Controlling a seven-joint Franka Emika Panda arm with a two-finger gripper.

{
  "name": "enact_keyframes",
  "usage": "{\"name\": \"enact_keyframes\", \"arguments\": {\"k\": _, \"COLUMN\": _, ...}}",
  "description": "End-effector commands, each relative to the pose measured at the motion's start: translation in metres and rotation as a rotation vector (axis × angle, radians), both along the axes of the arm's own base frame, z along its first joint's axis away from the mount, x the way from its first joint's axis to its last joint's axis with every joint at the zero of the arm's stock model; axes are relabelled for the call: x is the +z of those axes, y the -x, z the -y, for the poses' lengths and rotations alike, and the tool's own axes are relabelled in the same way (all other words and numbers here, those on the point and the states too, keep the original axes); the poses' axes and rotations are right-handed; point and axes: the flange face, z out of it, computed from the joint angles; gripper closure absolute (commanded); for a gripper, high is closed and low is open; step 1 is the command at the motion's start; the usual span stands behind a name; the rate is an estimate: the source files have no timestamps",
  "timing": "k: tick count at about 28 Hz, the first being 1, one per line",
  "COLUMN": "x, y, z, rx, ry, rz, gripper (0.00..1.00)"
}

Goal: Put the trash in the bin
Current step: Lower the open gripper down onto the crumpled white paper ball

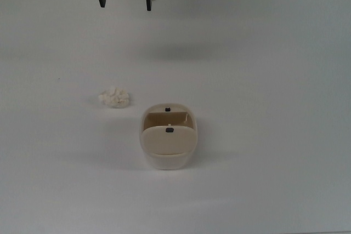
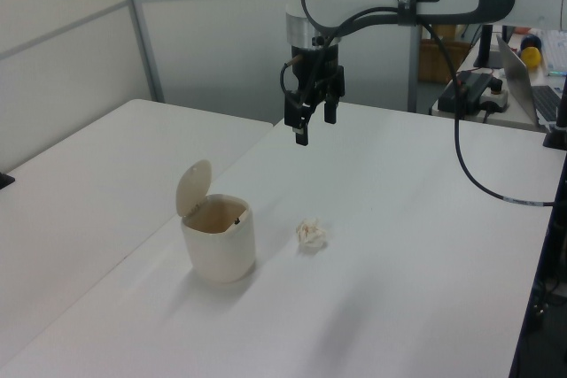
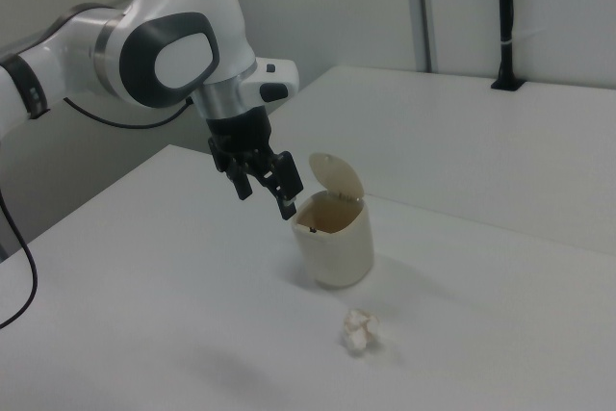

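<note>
The trash [image 1: 114,97] is a small crumpled off-white wad lying on the white table, just to the top view's left of the bin [image 1: 168,142]. It also shows as trash [image 2: 311,235] and trash [image 3: 359,329]. The cream bin [image 2: 219,238] [image 3: 335,238] stands upright with its flap lid tipped up, tan inside showing. My gripper [image 1: 125,1] hangs in the air well above the table, far from both, open with nothing between its black fingers. It shows too as gripper [image 2: 311,121] and gripper [image 3: 264,192].
The white table [image 1: 263,80] spreads wide around both objects. A black cable [image 2: 478,174] drapes over the table at the left view's right, with a laptop and clutter [image 2: 532,68] on a bench behind. A black post [image 3: 504,16] stands at the back in the right view.
</note>
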Motion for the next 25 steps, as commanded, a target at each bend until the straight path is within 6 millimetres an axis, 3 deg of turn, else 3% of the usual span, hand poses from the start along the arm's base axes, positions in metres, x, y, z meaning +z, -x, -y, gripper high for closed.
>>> {"name": "enact_keyframes", "arguments": {"k": 1, "x": -0.022, "y": -0.011, "z": 0.019, "rx": -0.051, "ry": 0.009, "rz": -0.021, "gripper": 0.0}}
{"name": "enact_keyframes", "arguments": {"k": 4, "x": -0.027, "y": -0.012, "z": 0.04, "rx": -0.088, "ry": -0.002, "rz": -0.028, "gripper": 0.0}}
{"name": "enact_keyframes", "arguments": {"k": 6, "x": -0.036, "y": -0.015, "z": 0.043, "rx": -0.094, "ry": -0.004, "rz": -0.042, "gripper": 0.0}}
{"name": "enact_keyframes", "arguments": {"k": 12, "x": -0.118, "y": -0.05, "z": 0.053, "rx": -0.105, "ry": 0.012, "rz": -0.107, "gripper": 0.0}}
{"name": "enact_keyframes", "arguments": {"k": 13, "x": -0.142, "y": -0.057, "z": 0.057, "rx": -0.109, "ry": 0.017, "rz": -0.115, "gripper": 0.0}}
{"name": "enact_keyframes", "arguments": {"k": 24, "x": -0.237, "y": -0.066, "z": 0.059, "rx": -0.105, "ry": 0.03, "rz": -0.095, "gripper": 0.0}}
{"name": "enact_keyframes", "arguments": {"k": 25, "x": -0.254, "y": -0.069, "z": 0.056, "rx": -0.097, "ry": 0.037, "rz": -0.105, "gripper": 0.0}}
